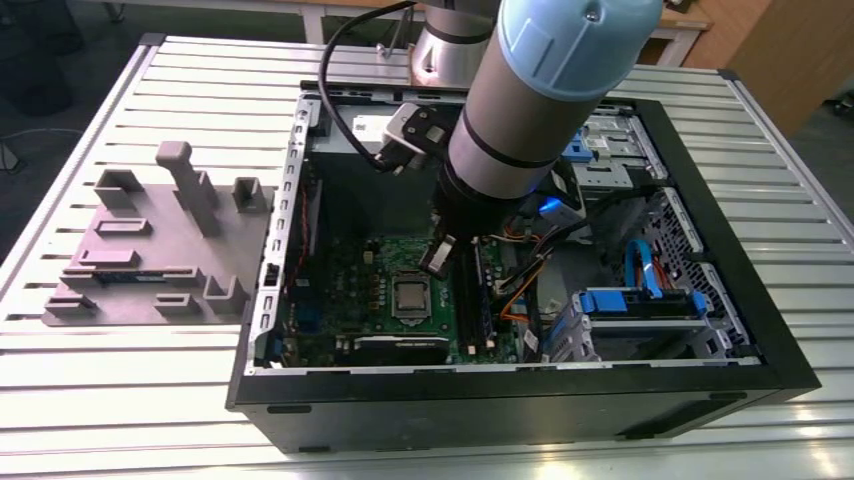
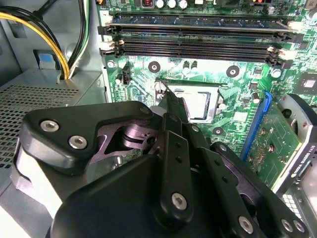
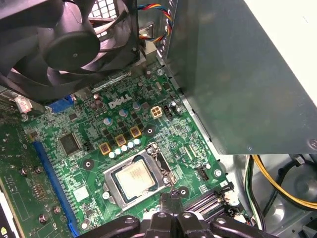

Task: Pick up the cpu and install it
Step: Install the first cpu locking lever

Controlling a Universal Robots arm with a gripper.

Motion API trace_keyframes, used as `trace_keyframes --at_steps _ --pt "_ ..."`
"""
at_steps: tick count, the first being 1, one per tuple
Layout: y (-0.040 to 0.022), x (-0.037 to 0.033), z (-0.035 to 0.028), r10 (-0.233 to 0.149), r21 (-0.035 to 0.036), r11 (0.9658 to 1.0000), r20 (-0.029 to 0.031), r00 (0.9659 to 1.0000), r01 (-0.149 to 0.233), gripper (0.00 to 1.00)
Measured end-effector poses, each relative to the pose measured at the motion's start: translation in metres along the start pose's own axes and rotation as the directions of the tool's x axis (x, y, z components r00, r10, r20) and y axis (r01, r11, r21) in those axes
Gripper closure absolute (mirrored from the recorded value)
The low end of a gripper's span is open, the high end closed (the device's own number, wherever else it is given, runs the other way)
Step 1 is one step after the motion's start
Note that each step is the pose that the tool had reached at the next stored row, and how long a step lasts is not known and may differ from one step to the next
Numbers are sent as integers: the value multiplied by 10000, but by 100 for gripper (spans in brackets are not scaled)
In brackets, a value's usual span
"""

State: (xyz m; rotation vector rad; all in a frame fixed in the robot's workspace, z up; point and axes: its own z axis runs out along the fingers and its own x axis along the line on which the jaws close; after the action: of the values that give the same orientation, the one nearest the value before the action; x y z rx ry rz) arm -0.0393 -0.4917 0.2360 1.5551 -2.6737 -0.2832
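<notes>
The cpu (image 3: 134, 178), a small square chip with a silvery top, lies flat in its socket on the green motherboard (image 3: 74, 173), ringed by the socket's metal frame. It also shows in the second wrist view as the cpu (image 2: 198, 103) and in the exterior view as the cpu (image 1: 410, 296). My gripper (image 1: 441, 256) hangs inside the open computer case, a little above the board and just beside the socket. In both wrist views its black fingers (image 2: 171, 106) are drawn together into one narrow tip, gripper (image 3: 171, 198), with nothing between them.
A black fan (image 3: 74, 44) and the big grey metal box (image 3: 237, 74) flank the socket. Memory slots (image 2: 198, 44) and yellow cables (image 2: 54, 44) lie close by. Blue drive brackets (image 1: 641, 300) fill the case's side at the exterior view's right. A grey fixture (image 1: 160, 240) stands on the slatted table.
</notes>
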Motion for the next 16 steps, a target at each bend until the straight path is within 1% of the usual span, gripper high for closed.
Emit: trace_keyframes --at_steps 3,7,8,9,10,11,12,13,14,15,16 --pt "-2 6 1 -37 -4 10000 -4 10000 37 89" --pt "-4 6 5 -499 -14 9988 -79 9987 499 89" --pt "-5 7 5 -595 0 9982 -85 9982 595 89" --pt "-5 7 5 -685 22 9976 -77 9976 685 89" --pt "-5 7 5 -745 41 9972 -58 9972 746 89" --pt "-5 7 7 -775 36 9970 -1 9970 775 89" --pt "-5 7 8 -792 7 9969 89 9968 792 89" --pt "-4 7 8 -816 -20 9967 165 9965 817 89" --pt "-4 7 8 -860 -36 9963 213 9961 861 89" --pt "-5 7 9 -947 -41 9955 220 9953 948 89" --pt "-5 6 11 -1074 -37 9942 209 9940 1075 89"
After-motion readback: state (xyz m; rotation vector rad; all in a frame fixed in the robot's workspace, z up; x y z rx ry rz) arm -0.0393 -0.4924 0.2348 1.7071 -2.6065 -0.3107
